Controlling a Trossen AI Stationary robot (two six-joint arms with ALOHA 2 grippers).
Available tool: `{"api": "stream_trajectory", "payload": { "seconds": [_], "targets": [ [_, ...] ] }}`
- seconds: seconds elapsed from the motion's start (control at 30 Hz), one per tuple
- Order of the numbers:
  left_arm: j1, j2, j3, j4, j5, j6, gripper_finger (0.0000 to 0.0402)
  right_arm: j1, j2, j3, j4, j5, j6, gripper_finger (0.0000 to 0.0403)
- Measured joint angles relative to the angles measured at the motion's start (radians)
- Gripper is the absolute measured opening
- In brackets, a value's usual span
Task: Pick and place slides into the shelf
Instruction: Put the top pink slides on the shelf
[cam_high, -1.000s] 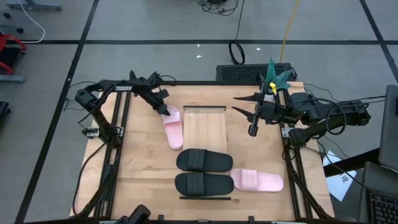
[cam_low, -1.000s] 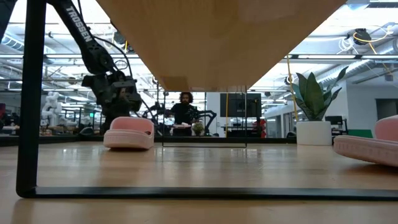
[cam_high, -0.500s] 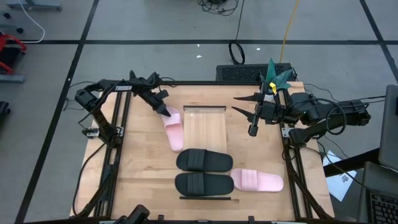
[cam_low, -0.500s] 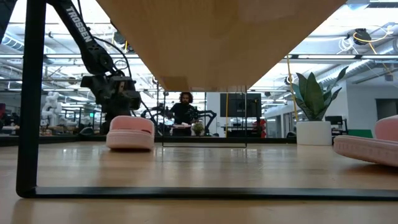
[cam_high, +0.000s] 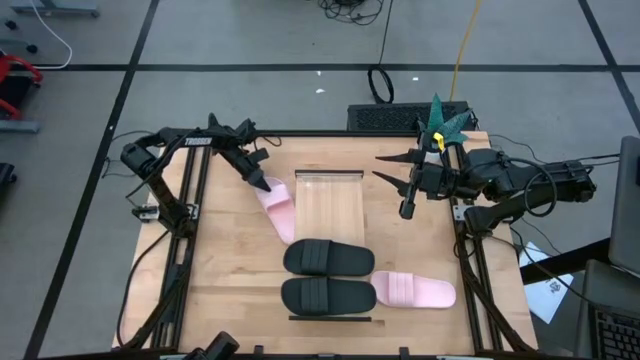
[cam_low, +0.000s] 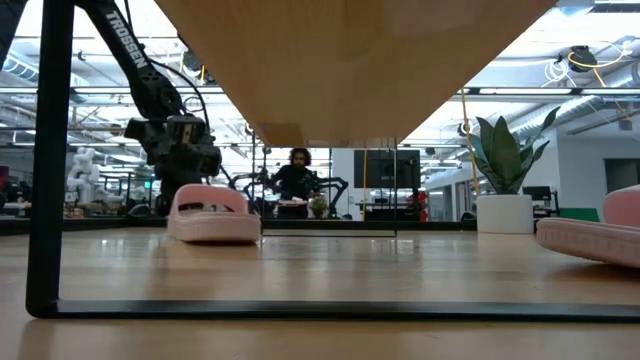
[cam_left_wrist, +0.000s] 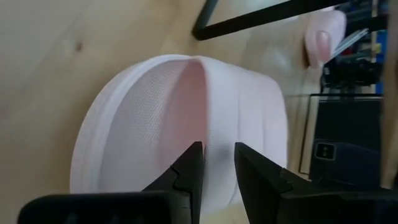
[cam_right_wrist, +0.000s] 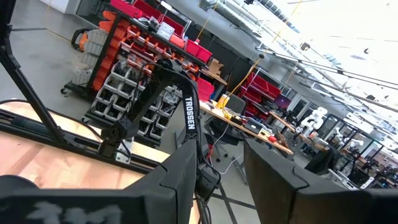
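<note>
A light pink slide (cam_high: 279, 208) lies slanted on the table just left of the pale slatted shelf (cam_high: 330, 203), and my left gripper (cam_high: 259, 183) is shut on its far end. The low view shows that slide (cam_low: 212, 215) with its sole on the tabletop. Two black slides (cam_high: 328, 257) (cam_high: 328, 295) lie side by side near the front edge, and a second pink slide (cam_high: 413, 291) lies right of them. My right gripper (cam_high: 388, 168) hangs open, raised above the table's far right, with nothing between its fingers. My left gripper pinches the edge of the pink slide's wide strap (cam_left_wrist: 208, 124) between its two fingers. One finger (cam_left_wrist: 189, 168) is in the foot opening over the footbed and the other finger (cam_left_wrist: 255, 174) is on the strap's outer side. The fingers slant down from the far left. The slide's sole rests on the table.
A potted plant (cam_high: 441, 122) stands at the far right corner. A thin dark bar (cam_high: 330, 319) lies along the front edge. A person (cam_low: 297, 182) stands in the room beyond the table. Bare tabletop (cam_high: 230, 270) lies left of the black slides.
My left gripper has turned at the wrist while staying in place and shut on the strap. The pink slide has turned about on the table: its held far end has swung toward the table's left edge, while its near end has stayed where it was.
</note>
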Motion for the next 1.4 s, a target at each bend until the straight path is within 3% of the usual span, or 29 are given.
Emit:
{"api": "stream_trajectory", "payload": {
  "seconds": [0.23, 1.17, 1.27, 1.4],
  "targets": [
    [0.0, 0.0, 0.0, -0.001, 0.064, 0.001, 0.0088, 0.0, 0.0, 0.0, 0.0, 0.0, -0.001, 0.0125],
    [-0.095, 0.0, 0.0, -0.015, 0.011, 0.028, 0.0087, 0.0, 0.0, 0.0, 0.0, 0.0, -0.002, 0.0125],
    [-0.102, 0.0, 0.0, -0.005, 0.012, 0.028, 0.0075, 0.0, 0.0, 0.0, 0.0, 0.0, -0.002, 0.0125],
    [-0.11, 0.0, 0.0, 0.02, 0.021, 0.027, 0.0022, 0.0, 0.0, 0.0, 0.0, 0.0, -0.002, 0.0125]
  ]
}}
